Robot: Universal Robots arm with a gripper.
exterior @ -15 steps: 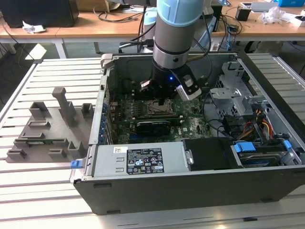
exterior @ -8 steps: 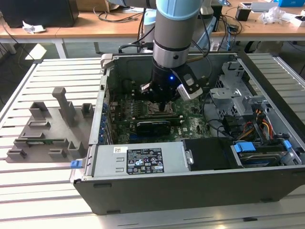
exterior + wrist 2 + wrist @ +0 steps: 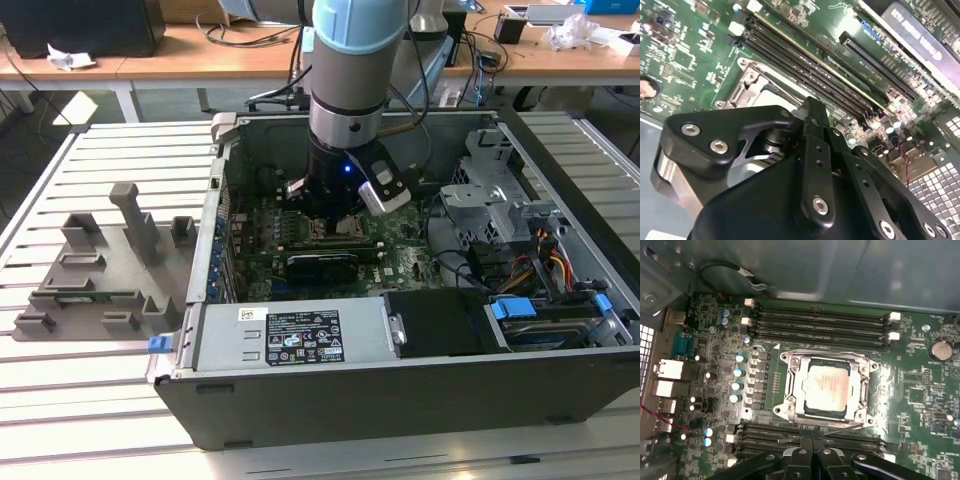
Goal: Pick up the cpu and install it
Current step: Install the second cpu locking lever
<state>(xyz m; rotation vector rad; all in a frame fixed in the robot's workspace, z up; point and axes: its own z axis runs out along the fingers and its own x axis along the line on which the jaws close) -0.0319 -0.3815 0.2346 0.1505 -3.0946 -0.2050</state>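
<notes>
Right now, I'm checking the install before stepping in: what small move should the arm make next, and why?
Probably a short straight lift. The cpu already lies inside the socket frame, and the gripper is shut, empty, beside it, so nothing seems left to place.

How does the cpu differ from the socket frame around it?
The cpu is a solid, pale, shiny square; the socket frame is an open metal border with a hollow middle. The cpu is smaller and lies inside the socket frame, which encloses it. Both are metallic, squarish and lie flat on the motherboard.
</notes>
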